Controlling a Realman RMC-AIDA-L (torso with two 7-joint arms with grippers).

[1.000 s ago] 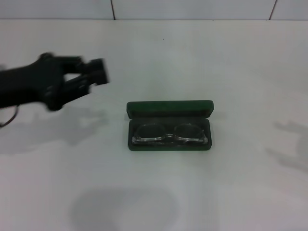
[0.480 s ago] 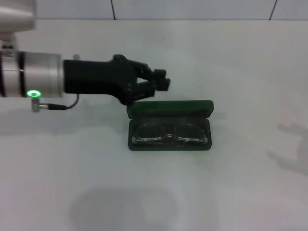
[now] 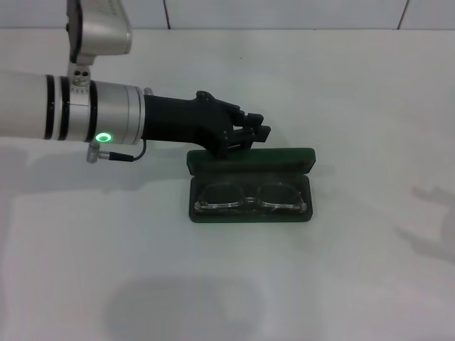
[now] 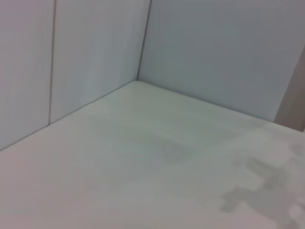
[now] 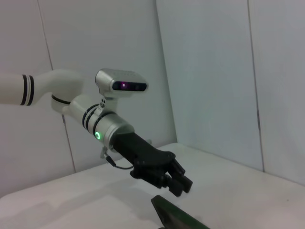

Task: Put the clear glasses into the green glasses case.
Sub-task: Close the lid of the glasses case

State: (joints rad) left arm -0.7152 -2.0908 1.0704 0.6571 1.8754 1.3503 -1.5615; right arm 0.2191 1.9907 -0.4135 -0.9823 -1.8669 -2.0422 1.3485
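So our left gripper (image 3: 254, 133) is reaching in from the left side of the white table (image 3: 355, 92), hanging just above and behind the raised lid of the green glasses case (image 3: 250, 186), near the lid's left half. The fingers (image 3: 259, 132) are partly open, nothing pinched between them. From the right wrist view we see the same gripper (image 5: 181, 185) floating over the case's dark green edge (image 5: 177, 218), a clear gap between them.

The case is dark green, rectangular with rounded corners, hinged open, lid standing up at the back. The clear glasses (image 3: 250, 197) lie inside the dark-lined tray, folded, lenses side by side, filling nearly the whole width. They sit just in front of and below our gripper, not touching it.

Our right gripper isn't visible anywhere, only a faint shadow at the table's right edge
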